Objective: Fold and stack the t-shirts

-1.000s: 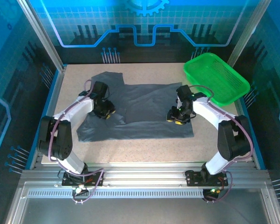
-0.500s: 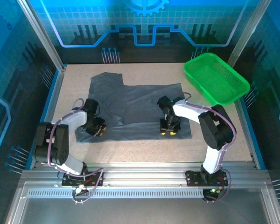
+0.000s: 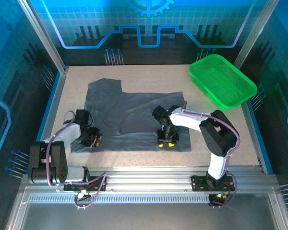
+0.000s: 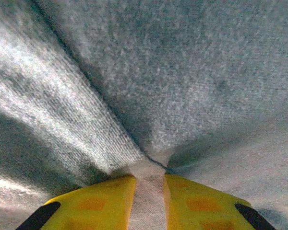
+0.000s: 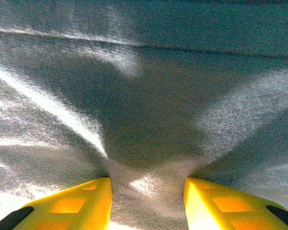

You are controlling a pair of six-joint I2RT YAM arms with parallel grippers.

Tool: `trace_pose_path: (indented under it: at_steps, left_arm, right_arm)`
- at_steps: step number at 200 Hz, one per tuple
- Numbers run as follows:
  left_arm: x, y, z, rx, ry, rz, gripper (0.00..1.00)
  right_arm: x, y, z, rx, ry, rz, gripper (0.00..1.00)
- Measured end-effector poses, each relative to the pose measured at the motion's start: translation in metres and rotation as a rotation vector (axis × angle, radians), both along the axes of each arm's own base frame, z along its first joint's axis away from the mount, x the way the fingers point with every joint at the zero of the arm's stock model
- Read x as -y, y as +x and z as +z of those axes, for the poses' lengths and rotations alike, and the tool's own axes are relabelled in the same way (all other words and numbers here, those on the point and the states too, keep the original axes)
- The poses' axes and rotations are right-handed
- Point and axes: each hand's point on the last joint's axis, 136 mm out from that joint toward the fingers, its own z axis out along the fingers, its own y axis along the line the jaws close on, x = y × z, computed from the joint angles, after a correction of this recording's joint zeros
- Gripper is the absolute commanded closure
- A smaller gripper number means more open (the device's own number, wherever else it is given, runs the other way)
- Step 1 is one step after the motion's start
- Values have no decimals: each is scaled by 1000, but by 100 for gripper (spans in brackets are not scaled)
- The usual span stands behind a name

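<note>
One dark slate-grey t-shirt (image 3: 134, 115) lies spread on the table, a sleeve at its far left. My left gripper (image 3: 92, 139) sits at the shirt's near left corner, its yellow fingers (image 4: 105, 201) a little apart and pressed on the cloth. At the near hem toward the right, my right gripper (image 3: 166, 142) is partly open, with its yellow fingers (image 5: 77, 203) pressed on the t-shirt fabric. Folds fan out from both grippers.
A bright green plastic basket (image 3: 222, 80) stands at the back right corner, beside the shirt's far right corner. The speckled tabletop (image 3: 134, 155) shows bare along the near edge. Metal posts and blue walls ring the table.
Both grippers have pulled toward the near edge with the cloth under them. The whole t-shirt has slid nearer and a little to the left.
</note>
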Motion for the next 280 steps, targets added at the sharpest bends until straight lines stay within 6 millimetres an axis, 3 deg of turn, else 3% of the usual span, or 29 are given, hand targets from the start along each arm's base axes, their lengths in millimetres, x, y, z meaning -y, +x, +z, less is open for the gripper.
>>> trace_pose_path:
  at_steps: [29,45,56,79,99,129,155,176,199,232,266,280]
  left_arm:
    - [-6,-1,9,-24,37,-21,67]
    - [-13,11,28,-7,79,-30,62]
    - [-20,31,49,44,114,-40,59]
    - [-32,96,94,167,166,-49,58]
    - [-47,153,106,219,188,-43,59]
    - [-85,230,91,267,203,14,59]
    - [-119,287,73,318,222,43,57]
    - [-141,330,65,386,251,38,52]
    - [-155,371,63,466,281,28,47]
    - [-161,402,49,513,299,11,45]
    - [-157,411,24,496,288,-14,45]
    - [-155,412,27,497,289,-25,44]
  right_arm:
    - [2,1,6,15,-6,-10,50]
    - [3,10,23,79,21,-13,47]
    - [4,22,40,142,60,-28,47]
    - [6,61,80,290,174,-77,47]
    - [7,103,106,400,265,-105,47]
    - [-8,165,142,521,358,-82,48]
    - [-19,205,162,587,398,-81,49]
    - [-20,221,169,610,408,-90,49]
    - [-21,222,170,609,407,-92,49]
    - [-17,220,164,592,398,-104,49]
    - [-12,211,145,545,374,-124,49]
    - [-12,211,144,543,374,-124,48]
